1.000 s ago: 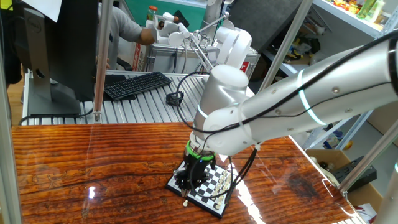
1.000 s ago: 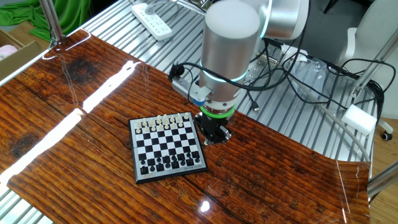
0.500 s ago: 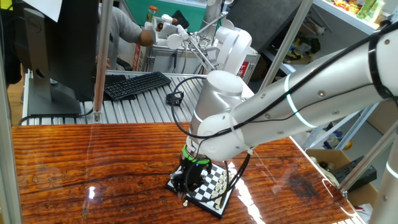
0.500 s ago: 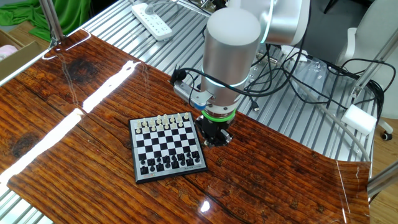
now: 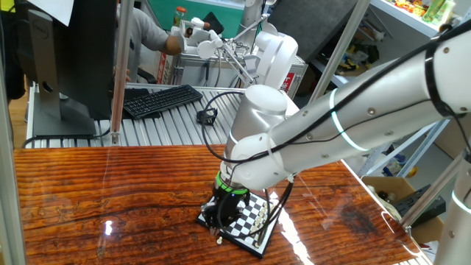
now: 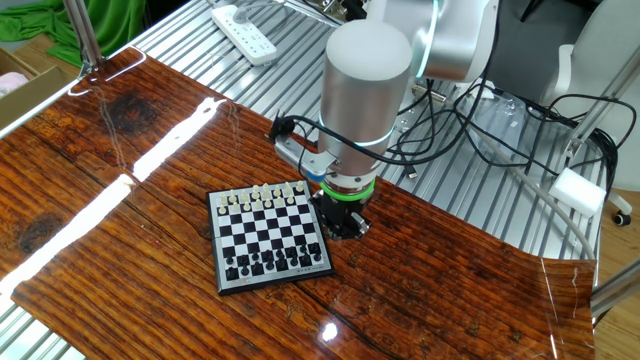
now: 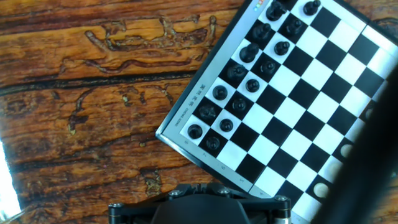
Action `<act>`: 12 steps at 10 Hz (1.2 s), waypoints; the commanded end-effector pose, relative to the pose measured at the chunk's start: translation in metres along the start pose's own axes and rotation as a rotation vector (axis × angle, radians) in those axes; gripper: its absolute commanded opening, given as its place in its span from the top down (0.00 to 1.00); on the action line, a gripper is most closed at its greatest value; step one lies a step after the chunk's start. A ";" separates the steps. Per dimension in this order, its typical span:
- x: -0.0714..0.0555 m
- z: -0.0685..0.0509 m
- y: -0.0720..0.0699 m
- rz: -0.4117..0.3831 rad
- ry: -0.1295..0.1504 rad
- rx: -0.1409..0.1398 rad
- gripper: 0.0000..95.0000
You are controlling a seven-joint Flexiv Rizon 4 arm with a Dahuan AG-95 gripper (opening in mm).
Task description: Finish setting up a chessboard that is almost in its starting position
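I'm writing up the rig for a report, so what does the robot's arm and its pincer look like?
The arm is glossy white and silver, built of thick rounded cylindrical links with a thin glowing cyan ring on one. A bright green ring sits at the wrist above the small black pincer. Black cables loop loosely along the outside down to the wrist.

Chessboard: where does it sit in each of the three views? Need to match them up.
One fixed view: chessboard at bottom centre, partly hidden behind the gripper.
The other fixed view: whole board left of centre on the wooden table, gripper at its right edge.
Hand view: board fills the right half, tilted, black pieces along its upper-left side.
Shared landmark: the board's black rim against the wood grain.
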State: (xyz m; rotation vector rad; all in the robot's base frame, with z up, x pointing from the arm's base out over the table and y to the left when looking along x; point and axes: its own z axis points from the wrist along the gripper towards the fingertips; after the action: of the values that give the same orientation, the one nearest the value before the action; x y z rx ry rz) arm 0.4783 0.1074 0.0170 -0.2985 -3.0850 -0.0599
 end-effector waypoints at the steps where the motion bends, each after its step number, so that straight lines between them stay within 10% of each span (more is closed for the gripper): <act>1: 0.000 0.000 0.000 0.008 0.004 0.000 1.00; 12: -0.001 0.001 0.000 0.095 0.017 -0.016 1.00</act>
State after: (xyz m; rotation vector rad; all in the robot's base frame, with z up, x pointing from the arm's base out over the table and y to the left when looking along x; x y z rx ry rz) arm 0.4792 0.1072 0.0160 -0.4435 -3.0485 -0.0826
